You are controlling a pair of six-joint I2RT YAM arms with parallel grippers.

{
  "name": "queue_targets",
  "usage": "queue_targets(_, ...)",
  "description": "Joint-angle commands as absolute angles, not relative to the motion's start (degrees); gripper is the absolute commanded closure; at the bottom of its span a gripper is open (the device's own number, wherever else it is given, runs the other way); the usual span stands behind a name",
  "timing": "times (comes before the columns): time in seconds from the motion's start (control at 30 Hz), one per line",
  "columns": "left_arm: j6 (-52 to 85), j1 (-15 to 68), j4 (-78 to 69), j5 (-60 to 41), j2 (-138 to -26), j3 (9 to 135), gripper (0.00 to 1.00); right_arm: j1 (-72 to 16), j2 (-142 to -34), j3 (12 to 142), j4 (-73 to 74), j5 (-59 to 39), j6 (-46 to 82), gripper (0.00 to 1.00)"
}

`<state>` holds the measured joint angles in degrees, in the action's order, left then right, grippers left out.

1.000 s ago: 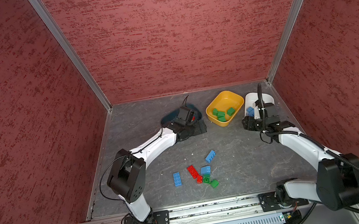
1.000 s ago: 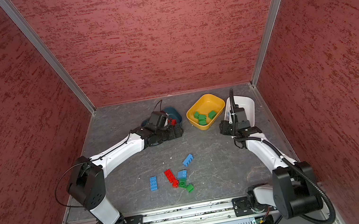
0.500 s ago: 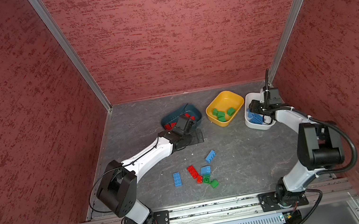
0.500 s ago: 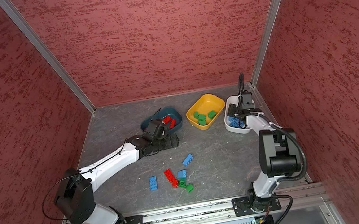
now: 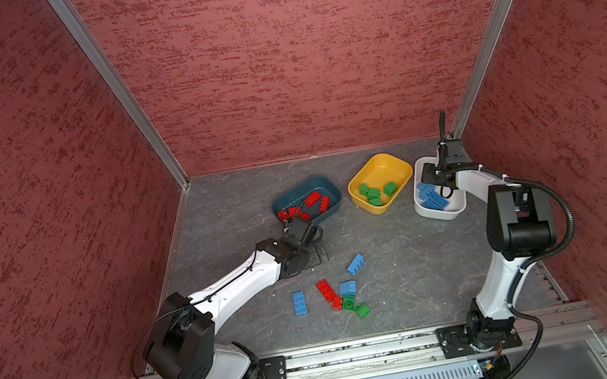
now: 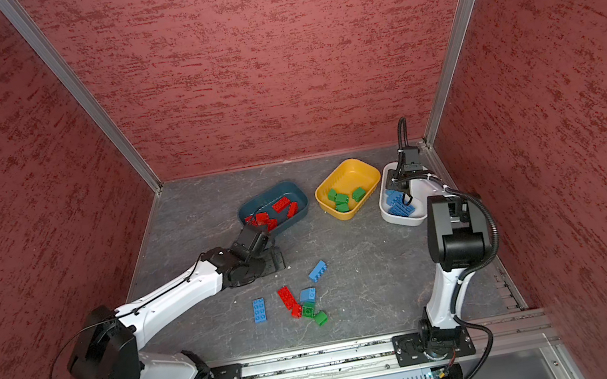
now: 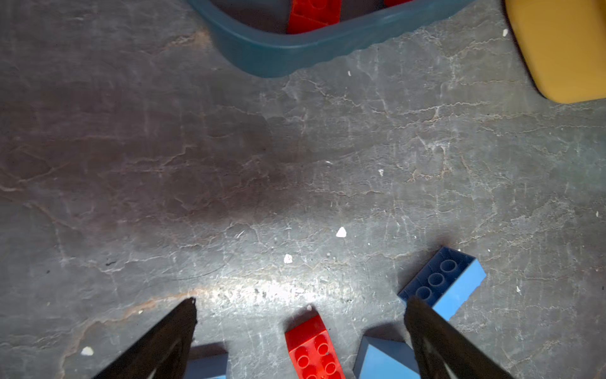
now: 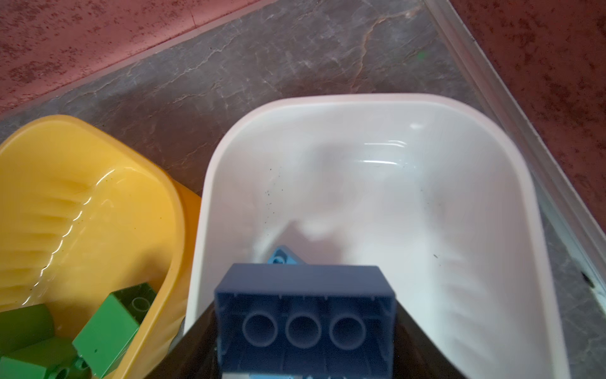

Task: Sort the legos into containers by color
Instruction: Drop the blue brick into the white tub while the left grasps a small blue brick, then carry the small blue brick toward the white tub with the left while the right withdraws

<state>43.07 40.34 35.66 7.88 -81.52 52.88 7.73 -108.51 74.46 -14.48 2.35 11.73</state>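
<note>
The right gripper (image 8: 305, 325) pinches a blue brick (image 8: 303, 285) by its short ends, hollow underside toward the wrist camera. It hangs over the white tub (image 5: 443, 212) at the right of both top views. I judge it is held there for release onto the sorted blue bricks (image 5: 433, 196) already lying in that tub.

The left gripper (image 7: 300, 305) is spread wide and empty, low over the grey worktop (image 5: 399, 266) just below the dark teal tub (image 5: 329, 188), which holds sorted red bricks (image 5: 313, 200). In its wrist view a red brick (image 7: 311, 351) lies on the worktop in line between the fingers, so a pick from the loose legos (image 5: 349, 304), a red, blue and green mix in the lower middle of both top views, looks likely next.

The yellow tub (image 5: 377, 162), between the other two, holds green bricks (image 5: 374, 194). The tubs stand in a row along the back, one colour each.

No brand, label or writing can be read anywhere
</note>
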Motion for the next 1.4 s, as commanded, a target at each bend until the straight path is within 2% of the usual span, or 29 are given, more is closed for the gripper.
queue_targets(0.0, 45.25, 39.76, 36.69, 9.79, -80.51, 52.47, 0.01, 7.85, -110.58, 77.80, -16.90, 5.38, 11.79, 0.35)
queue_targets(0.33, 48.42, 39.68, 40.28, 10.37, -80.74, 50.90, 0.01, 7.76, -110.16, 79.02, -17.93, 5.36, 14.40, 0.14)
queue_targets(0.37, 49.09, 39.73, 40.86, 10.45, -80.74, 50.64, 0.01, 7.82, -109.61, 78.72, -17.85, 5.14, 14.59, 0.11)
queue_targets(0.4, 49.91, 39.66, 41.70, 10.78, -80.69, 50.33, 0.01, 7.75, -108.78, 78.30, -17.72, 4.56, 14.67, 0.02)
queue_targets(0.63, 49.93, 40.15, 43.27, 8.04, -80.07, 46.47, 0.00, 7.44, -101.87, 73.14, -13.93, 0.66, 16.14, 0.01)
queue_targets(0.8, 47.94, 43.11, 42.58, 4.36, -81.04, 43.14, 0.15, 7.12, -98.74, 71.20, -12.78, -1.92, 17.31, 0.01)
queue_targets(1.1, 47.37, 45.87, 41.16, 4.83, -85.10, 42.71, 0.45, 6.34, -96.35, 69.87, -11.98, -3.58, 18.19, 0.01)
queue_targets(1.37, 48.38, 47.10, 42.35, 7.71, -86.38, 43.87, 0.59, 5.57, -95.11, 68.82, -11.73, -3.76, 17.68, 0.01)
